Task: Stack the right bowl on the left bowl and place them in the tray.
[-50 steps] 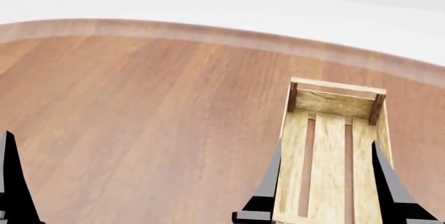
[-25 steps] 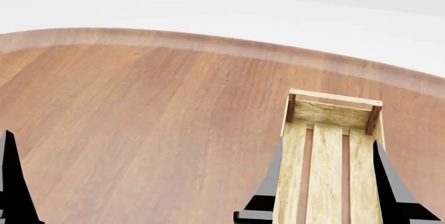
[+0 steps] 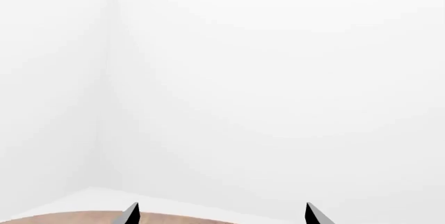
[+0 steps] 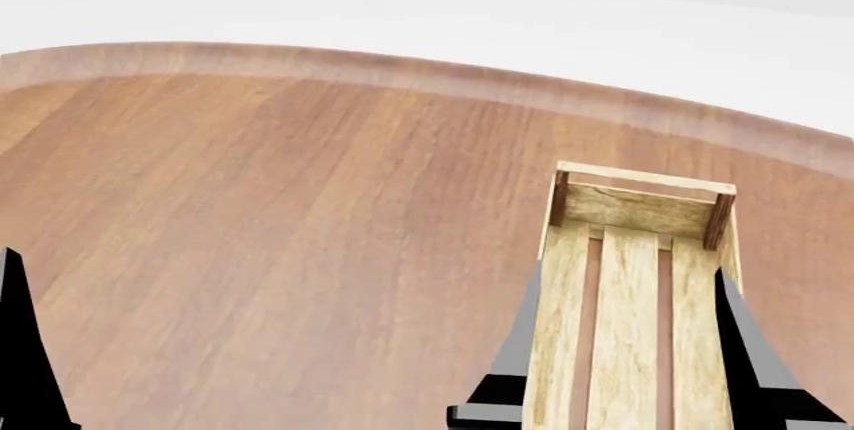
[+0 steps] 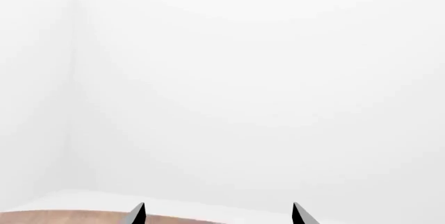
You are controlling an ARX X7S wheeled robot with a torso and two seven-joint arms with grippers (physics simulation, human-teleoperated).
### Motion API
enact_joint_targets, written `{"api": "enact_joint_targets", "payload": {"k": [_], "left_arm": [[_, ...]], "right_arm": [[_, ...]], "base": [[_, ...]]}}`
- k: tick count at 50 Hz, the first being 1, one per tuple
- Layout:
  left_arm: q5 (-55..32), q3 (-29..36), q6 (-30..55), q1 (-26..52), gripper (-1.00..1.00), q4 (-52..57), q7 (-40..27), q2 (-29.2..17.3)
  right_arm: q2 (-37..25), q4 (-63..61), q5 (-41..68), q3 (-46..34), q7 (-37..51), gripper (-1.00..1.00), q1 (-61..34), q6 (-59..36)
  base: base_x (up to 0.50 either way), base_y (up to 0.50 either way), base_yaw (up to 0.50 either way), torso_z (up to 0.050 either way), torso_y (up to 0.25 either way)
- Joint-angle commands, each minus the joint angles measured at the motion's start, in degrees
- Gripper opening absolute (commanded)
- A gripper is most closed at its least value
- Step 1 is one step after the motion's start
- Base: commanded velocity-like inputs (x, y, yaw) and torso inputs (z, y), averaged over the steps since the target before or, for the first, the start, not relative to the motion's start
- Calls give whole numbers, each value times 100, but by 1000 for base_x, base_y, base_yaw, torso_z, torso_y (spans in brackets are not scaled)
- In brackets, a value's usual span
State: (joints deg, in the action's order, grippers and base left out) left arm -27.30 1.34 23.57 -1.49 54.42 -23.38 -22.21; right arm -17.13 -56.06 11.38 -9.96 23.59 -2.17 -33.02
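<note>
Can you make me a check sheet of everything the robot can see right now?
Surface: brown wooden table with a curved far edge, bare in the seen part.
Job's things: light-wood tray at the head view's right, nothing in its seen part; no bowls in any view.
Clutter: nothing seen.
Tools: right tool open, its fingers either side of the tray; left tool open, holding nothing.
Cables: nothing seen.
Surroundings: plain white walls and a white floor beyond the table.

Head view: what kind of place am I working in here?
Probably a bare simulated test room: one big rounded wooden table, plain white walls, and a light-wood slatted tray as the only prop. No bowls in view.
</note>
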Motion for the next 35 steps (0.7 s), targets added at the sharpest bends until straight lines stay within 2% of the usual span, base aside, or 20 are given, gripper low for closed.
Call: {"api": "enact_joint_targets", "payload": {"k": [1, 35], "left_arm": [[67, 89, -30, -3, 100, 11, -77, -82], [-82, 157, -149, 5, 100, -30, -214, -252]], "right_arm": [[-55, 4, 33, -55, 62, 100, -14, -5], [-164, 83, 75, -178, 162, 100, -34, 57]], "base": [[0, 0, 0, 48, -143], [0, 0, 0, 48, -144]]}}
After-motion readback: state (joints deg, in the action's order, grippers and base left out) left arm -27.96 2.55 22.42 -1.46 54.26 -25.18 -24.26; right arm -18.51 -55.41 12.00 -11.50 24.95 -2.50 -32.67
